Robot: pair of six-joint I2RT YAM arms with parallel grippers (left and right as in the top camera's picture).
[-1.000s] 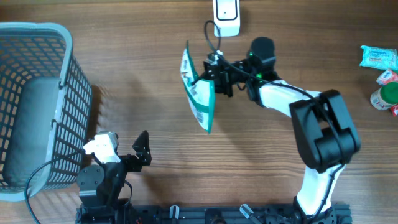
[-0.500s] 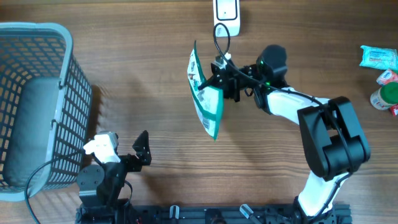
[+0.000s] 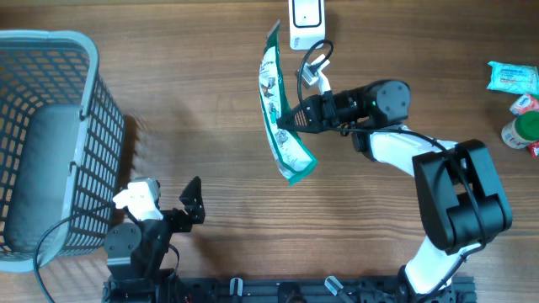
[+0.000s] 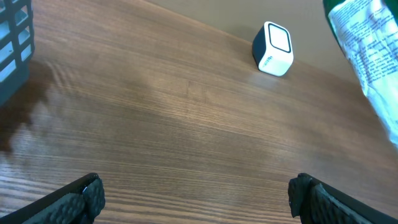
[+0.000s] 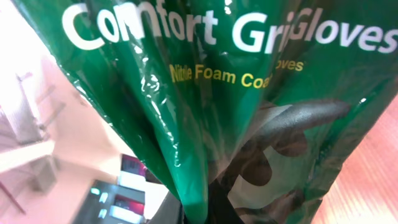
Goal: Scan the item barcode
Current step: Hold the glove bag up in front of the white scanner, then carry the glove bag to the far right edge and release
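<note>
While right gripper (image 3: 289,121) pinches glove packet (image 3: 284,151), basket (image 3: 50,38) shows grey inside

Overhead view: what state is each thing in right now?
Scanner: upright on the table.
Glove packet: held off the table, tilted, near the scanner.
Right jaws: shut on the glove packet.
Left jaws: open, holding nothing.
Basket: standing at the table's left.
</note>
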